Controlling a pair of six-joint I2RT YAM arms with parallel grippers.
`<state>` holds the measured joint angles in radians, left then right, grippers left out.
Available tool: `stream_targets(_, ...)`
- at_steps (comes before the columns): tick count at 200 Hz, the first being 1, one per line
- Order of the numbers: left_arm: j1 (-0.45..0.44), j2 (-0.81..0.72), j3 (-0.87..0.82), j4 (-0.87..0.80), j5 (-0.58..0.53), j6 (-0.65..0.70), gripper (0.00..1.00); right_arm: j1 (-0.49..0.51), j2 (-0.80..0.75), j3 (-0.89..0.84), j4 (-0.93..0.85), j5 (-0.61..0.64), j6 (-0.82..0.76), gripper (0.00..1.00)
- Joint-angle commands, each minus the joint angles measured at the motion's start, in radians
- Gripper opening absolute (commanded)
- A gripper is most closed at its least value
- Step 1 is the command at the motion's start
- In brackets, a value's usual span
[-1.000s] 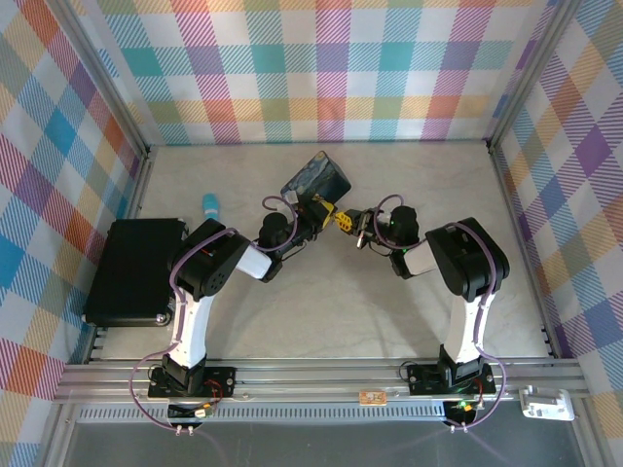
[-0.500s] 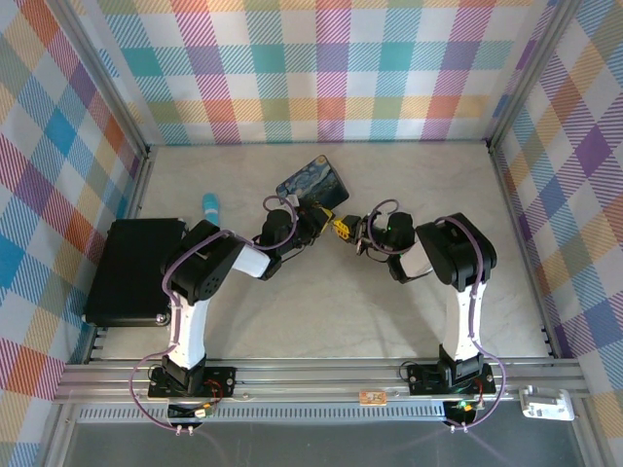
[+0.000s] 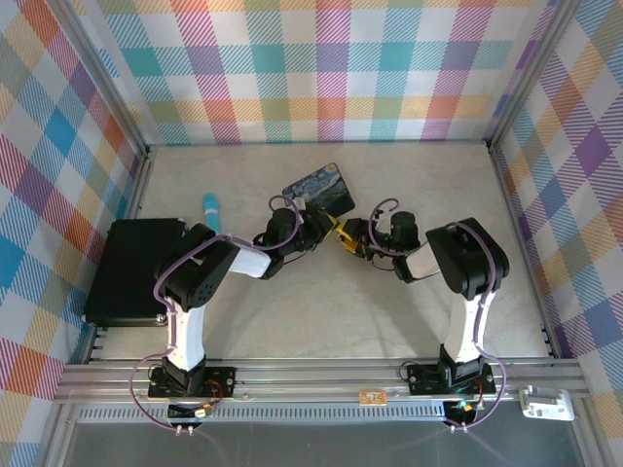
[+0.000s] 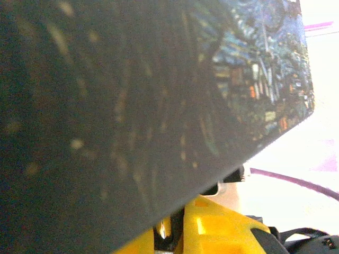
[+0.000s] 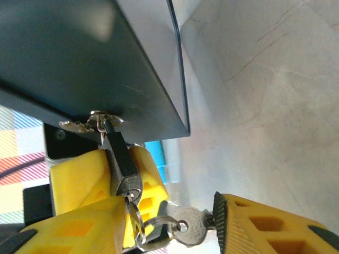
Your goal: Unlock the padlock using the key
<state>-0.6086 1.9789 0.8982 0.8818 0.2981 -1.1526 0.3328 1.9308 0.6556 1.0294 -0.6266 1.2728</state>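
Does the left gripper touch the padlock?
Touching. In the right wrist view the left gripper clamps the padlock between its yellow fingers.

No writing is legible, though the painted tin [image 4: 254, 79] looks blurred.

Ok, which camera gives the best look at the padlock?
The right wrist view: the padlock is close and sharp, black body and silvery shackle clear, right below the tin. From the top it is too small to make out; in the left wrist view the tin blocks it.
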Motion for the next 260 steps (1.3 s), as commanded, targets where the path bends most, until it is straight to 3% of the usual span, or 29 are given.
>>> stream_targets(1,-0.009,-0.07,0.045,-0.091,0.022,0.073,0.0,-0.012,-0.12,0.016,-0.285,0.024,-0.261,0.49)
stream_targets(24,-0.01,-0.105,0.066,-0.238,0.013,0.152,0.0,-0.013,-0.22,0.066,-0.597,0.09,-0.434,0.5)
stream_targets(73,-0.014,-0.13,0.117,-0.486,0.005,0.292,0.0,-0.013,-0.31,0.196,-1.008,0.203,-0.692,0.51)
stream_targets(118,-0.049,-0.143,0.125,-0.648,-0.083,0.425,0.0,-0.012,-0.379,0.212,-1.137,0.3,-0.763,0.51)
stream_targets(162,-0.056,-0.118,0.129,-0.698,-0.125,0.45,0.0,-0.012,-0.416,0.19,-1.164,0.324,-0.77,0.51)
stream_targets(206,-0.056,-0.104,0.131,-0.713,-0.135,0.443,0.32,-0.01,-0.444,0.176,-1.188,0.344,-0.786,0.51)
stream_targets(260,-0.032,-0.146,0.078,-0.643,-0.118,0.361,0.6,0.001,-0.476,0.18,-1.214,0.362,-0.81,0.51)
